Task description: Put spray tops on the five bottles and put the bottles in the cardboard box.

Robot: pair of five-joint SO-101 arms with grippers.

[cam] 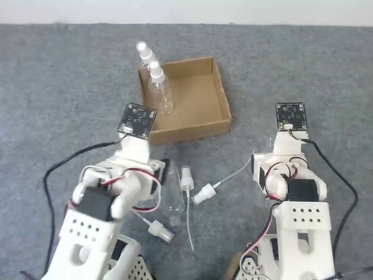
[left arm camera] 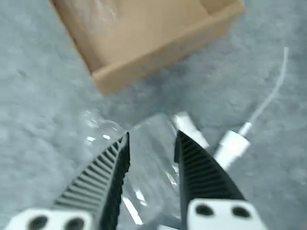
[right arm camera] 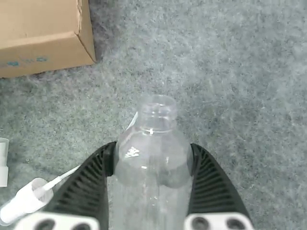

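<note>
Bottle (right arm camera: 156, 120), clear and uncapped, is clamped in the right gripper (right arm camera: 152, 149) near the cardboard box (right arm camera: 43, 33).
Its base is cut off; the left gripper (left arm camera: 152, 138) is seen spread above a blurred second bottle (cam: 173, 195), lower centre of the high view.

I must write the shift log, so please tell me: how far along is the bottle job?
Done: two capped bottles stand at the left wall of the cardboard box. In hand: the right end effector grips an uncapped bottle; the left end effector is open above a lying bottle. Left: three loose spray tops lie on the table, so capping and boxing remain.
</note>
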